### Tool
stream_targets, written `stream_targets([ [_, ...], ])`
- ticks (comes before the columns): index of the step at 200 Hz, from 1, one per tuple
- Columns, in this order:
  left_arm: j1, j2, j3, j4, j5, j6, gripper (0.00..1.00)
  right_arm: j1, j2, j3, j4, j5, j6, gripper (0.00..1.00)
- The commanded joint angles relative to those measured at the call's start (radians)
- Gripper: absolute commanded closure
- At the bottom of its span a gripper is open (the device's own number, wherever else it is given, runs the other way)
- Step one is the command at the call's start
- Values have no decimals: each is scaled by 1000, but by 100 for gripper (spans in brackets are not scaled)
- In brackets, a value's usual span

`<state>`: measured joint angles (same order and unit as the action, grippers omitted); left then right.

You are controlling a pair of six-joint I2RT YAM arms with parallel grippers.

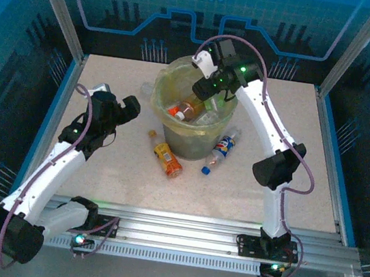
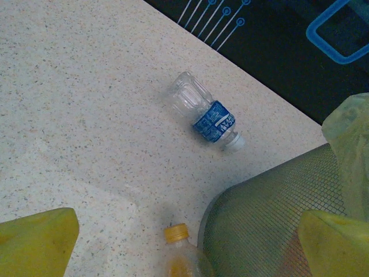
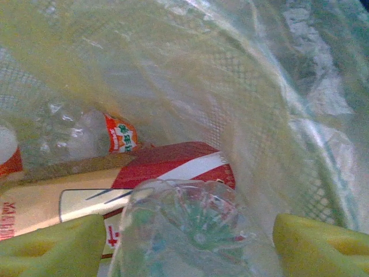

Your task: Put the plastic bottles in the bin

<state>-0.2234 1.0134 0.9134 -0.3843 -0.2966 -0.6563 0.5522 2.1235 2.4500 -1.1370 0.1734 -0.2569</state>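
Yellow-green translucent bin stands mid-table in the overhead view, bag liner over its rim, with at least one brown bottle inside. Right gripper hangs over the bin mouth. Left gripper is raised, just left of the bin. On the table in front of the bin lie an orange bottle and a blue-and-red-labelled bottle, both on their sides. Their label writing is too small to read.

Left wrist view: left gripper has its pads wide apart, nothing gripped. A yellow-capped bottle lies between the pads at the near edge of the frame, cap pointing away from the wrist, just beside the bin wall. Farther ahead and apart from it, a clear bottle lies flat, long axis diagonal, white cap towards the bin. Its label is blue; the white lettering is not legible. Judgement: the left arm is the nearer for both, and the yellow-capped bottle lies in line for a straight reach.

Right wrist view: right gripper is inside the bin, pads part-open. A clear ribbed bottle sits between them, base to the camera. A gap shows at the right pad, so it is judged released, not clamped. Beneath lie a red label with a white stripe and an orange label bearing characters, unreadable.
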Motion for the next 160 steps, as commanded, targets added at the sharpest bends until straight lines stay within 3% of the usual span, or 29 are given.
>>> stream_targets([
  [1,13,-12,6,-3,19,-14,1,26,-8,35,-4,-33,18,18],
  [105,16,-10,2,-2,30,-16,1,30,-20,1,45,-222,106,20],
  [160,16,-6,2,5,36,-17,1,39,-54,-76,61,-386,158,21],
])
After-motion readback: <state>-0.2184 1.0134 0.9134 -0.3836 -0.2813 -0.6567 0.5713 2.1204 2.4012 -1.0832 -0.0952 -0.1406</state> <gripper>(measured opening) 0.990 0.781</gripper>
